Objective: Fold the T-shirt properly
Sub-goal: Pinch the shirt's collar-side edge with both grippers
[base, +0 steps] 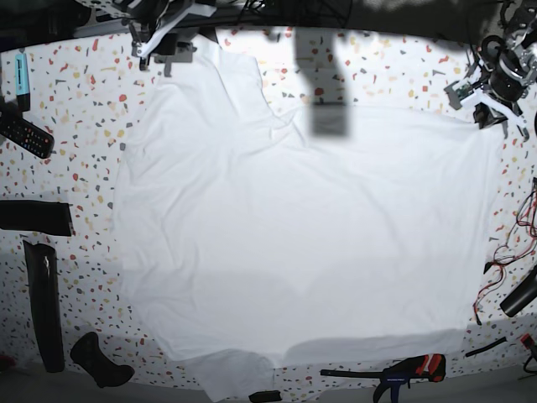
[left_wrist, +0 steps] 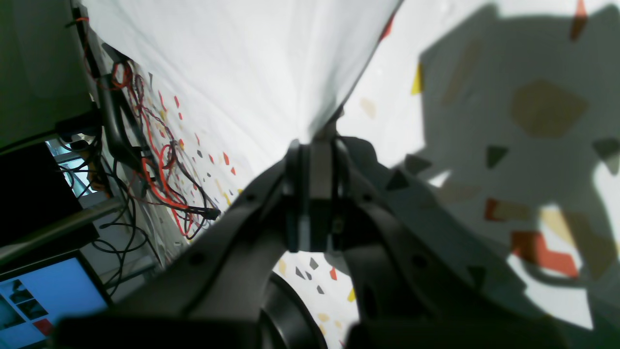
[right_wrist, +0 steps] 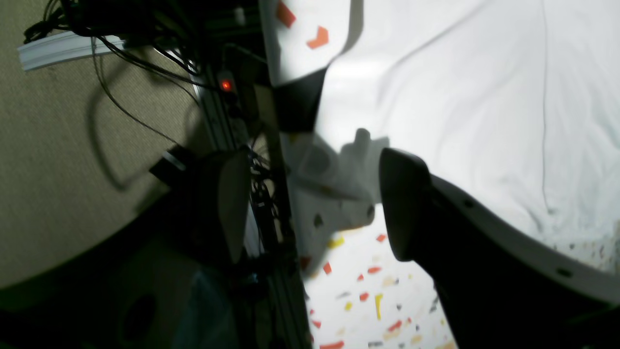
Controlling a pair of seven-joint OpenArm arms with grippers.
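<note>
Cloth: the T-shirt point(base: 302, 235) lies spread nearly flat over the speckled table point(base: 84, 151), covering most of it, wrinkled, with one sleeve poking out at the near edge.
Long axis: the shirt's longer run appears to go across the table from one arm's side to the other, so both pincers sit at its far edge, at opposite corners.
Left pincer: the left gripper point(left_wrist: 315, 145) is closed tight on a corner of the shirt; from the wrist view the cloth fans up and away from the fingertips in a taut sheet, lifted off the table there.
Right pincer: the right gripper point(right_wrist: 310, 203) stands wide open with nothing between its jaws; the shirt lies just ahead of it and to its outer-finger side, flat on the table, and the gap between the fingers shows only shadowed table and cloth edge.
Nearer arm: each arm is at its own corner; only the left one has hold.
Judgement: the coming move likely turns on the right pincer reaching its corner, which lies just in front of it.
</note>
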